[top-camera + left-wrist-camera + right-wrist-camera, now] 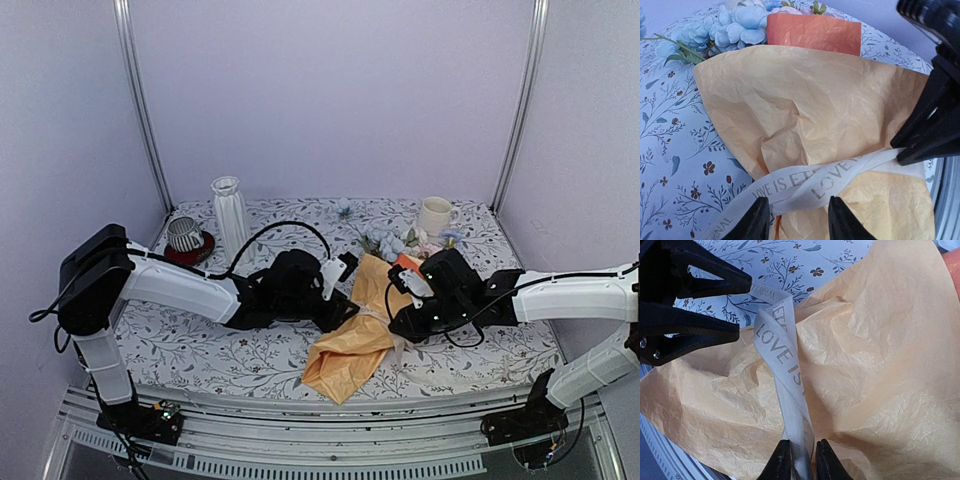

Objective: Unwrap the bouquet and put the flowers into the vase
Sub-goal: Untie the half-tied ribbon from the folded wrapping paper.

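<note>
The bouquet (352,345) lies on the table between my two grippers, its yellow-orange paper (805,100) crinkled and its orange lining (812,32) showing at the top. Pale blue flowers (740,27) stick out of the wrap at the far end (385,240). A whitish printed ribbon (805,182) crosses the narrow neck. My right gripper (802,460) is shut on that ribbon (785,365) and holds it taut. My left gripper (797,220) stands open, its fingertips just short of the tied neck. The white ribbed vase (230,215) stands upright at the back left.
A striped cup on a red saucer (186,237) sits left of the vase. A cream mug (435,215) stands at the back right. A loose blue bloom (345,206) lies near the back wall. The table's front edge (330,405) runs just below the bouquet.
</note>
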{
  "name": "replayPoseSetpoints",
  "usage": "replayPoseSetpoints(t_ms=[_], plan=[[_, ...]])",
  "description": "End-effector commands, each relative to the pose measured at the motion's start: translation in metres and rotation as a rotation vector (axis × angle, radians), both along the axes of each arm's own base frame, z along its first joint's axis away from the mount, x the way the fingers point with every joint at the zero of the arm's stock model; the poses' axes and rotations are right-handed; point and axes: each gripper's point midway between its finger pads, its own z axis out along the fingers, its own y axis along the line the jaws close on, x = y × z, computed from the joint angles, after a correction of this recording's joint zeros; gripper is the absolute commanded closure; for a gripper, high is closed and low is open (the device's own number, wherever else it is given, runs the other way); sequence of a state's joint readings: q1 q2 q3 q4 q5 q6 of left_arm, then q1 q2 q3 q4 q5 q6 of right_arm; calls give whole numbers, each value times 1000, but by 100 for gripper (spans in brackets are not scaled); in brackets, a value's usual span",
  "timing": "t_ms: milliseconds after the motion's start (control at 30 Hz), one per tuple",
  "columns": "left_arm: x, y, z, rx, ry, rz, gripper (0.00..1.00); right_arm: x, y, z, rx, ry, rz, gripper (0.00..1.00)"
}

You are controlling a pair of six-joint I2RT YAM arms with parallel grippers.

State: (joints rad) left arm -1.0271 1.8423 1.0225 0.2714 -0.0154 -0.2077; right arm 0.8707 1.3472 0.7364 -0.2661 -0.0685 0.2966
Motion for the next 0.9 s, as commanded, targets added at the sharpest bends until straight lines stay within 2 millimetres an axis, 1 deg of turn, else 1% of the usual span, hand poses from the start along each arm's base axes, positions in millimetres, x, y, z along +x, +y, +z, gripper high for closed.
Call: replayPoseSetpoints(t_ms=[0, 33, 67, 167, 333, 433, 667, 867], plan=[[-2, -6, 12, -15, -35, -8, 58, 2, -2, 3, -8, -22, -14, 90], [-1, -6, 13, -15, -37, -7, 58, 2, -1, 4, -5, -27, -14, 94], [-2, -6, 14, -15, -40, -8, 58, 3, -1, 6, -3, -31, -14, 96], [-2, -6, 16, -16, -47, -9, 58, 4, -1, 14, 21, -51, -19, 97], [-6, -8, 20, -21, -65, -20, 58, 5, -1, 34, 79, -105, -22, 97], [-7, -9, 23, -26, -79, -31, 58, 3, -2, 42, 106, -126, -19, 97], [-10, -18, 24, -24, -85, -56, 58, 1, 0, 40, 111, -121, -7, 96], [-6, -26, 15, 13, -63, -62, 61, 1, 2, 39, 119, -118, 2, 96]])
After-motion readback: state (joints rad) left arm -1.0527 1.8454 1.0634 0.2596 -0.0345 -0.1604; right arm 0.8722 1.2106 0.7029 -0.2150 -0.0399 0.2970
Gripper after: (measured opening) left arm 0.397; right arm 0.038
